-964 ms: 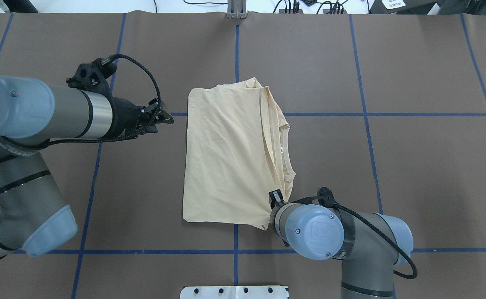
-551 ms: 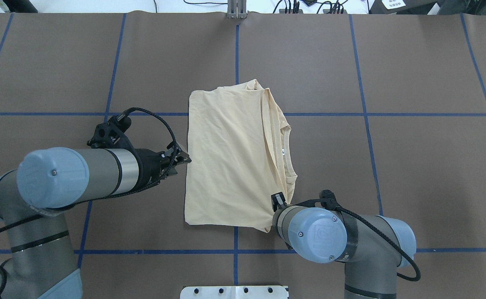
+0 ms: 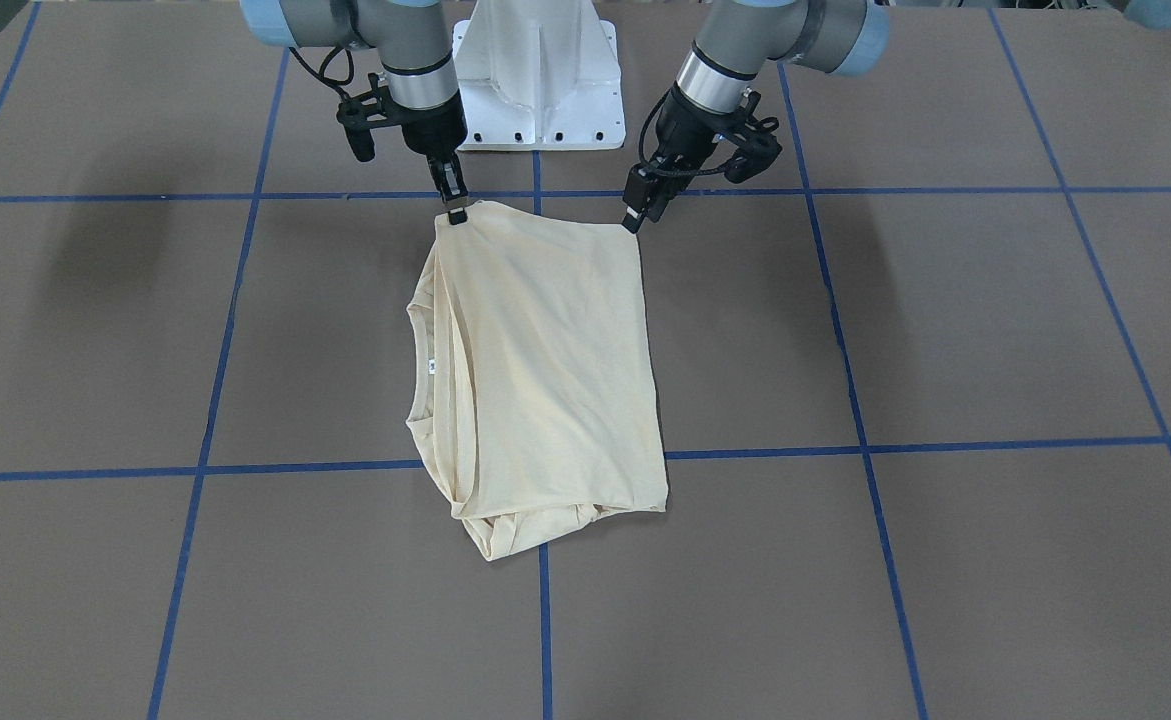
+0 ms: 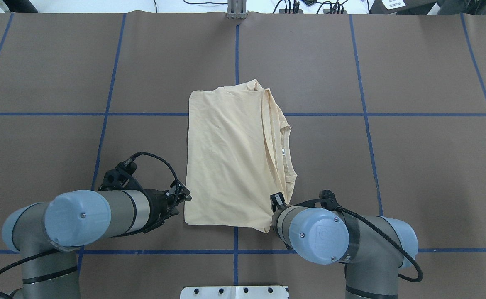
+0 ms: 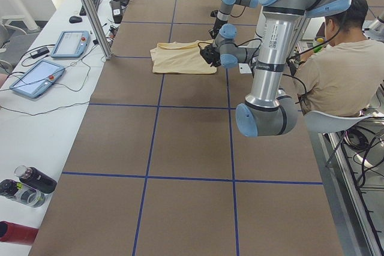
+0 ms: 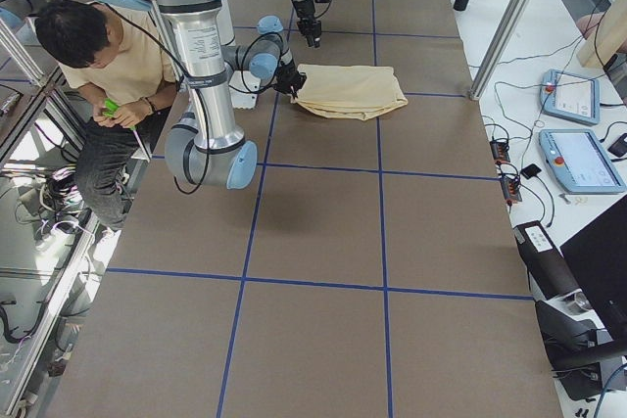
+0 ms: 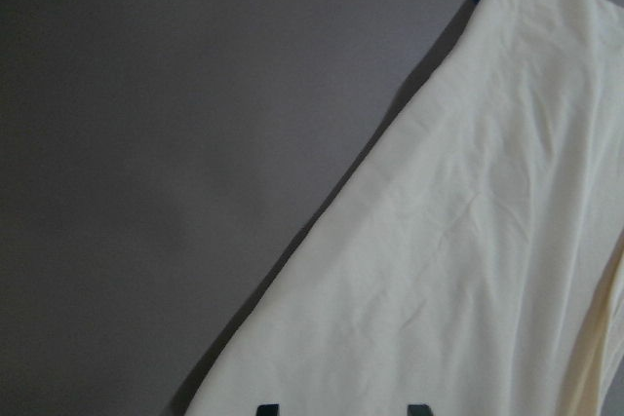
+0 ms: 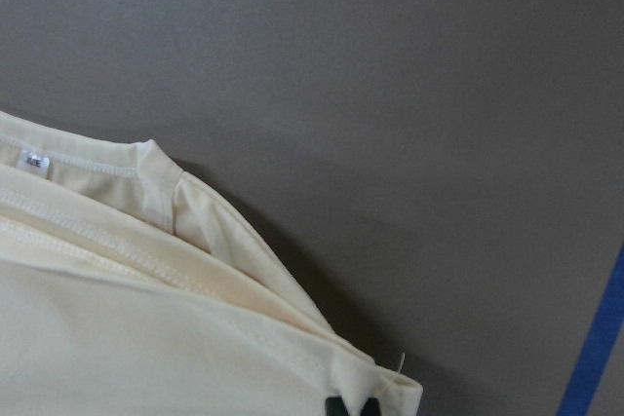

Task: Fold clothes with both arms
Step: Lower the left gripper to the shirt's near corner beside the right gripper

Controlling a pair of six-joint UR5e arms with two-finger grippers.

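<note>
- The small white neck label (image 8: 35, 159) carries dark marks too small to read.
- The shirt (image 4: 230, 158) lies folded flat in the middle of the table (image 4: 392, 166), with its neckline to the right.
- The right gripper (image 3: 456, 208) is closed and pinches the shirt's near-right corner.
- The left gripper (image 4: 183, 195) sits at the near-left corner, its fingers (image 7: 418, 409) parted over the edge and holding nothing.
- Both arms reach in low, wrists angled down toward the table.

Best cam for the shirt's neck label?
Right wrist view: the neck label of the shirt shows largest, near the frame's left edge. Overhead and front-facing show only a white speck; left wrist and both side views don't show it.
</note>
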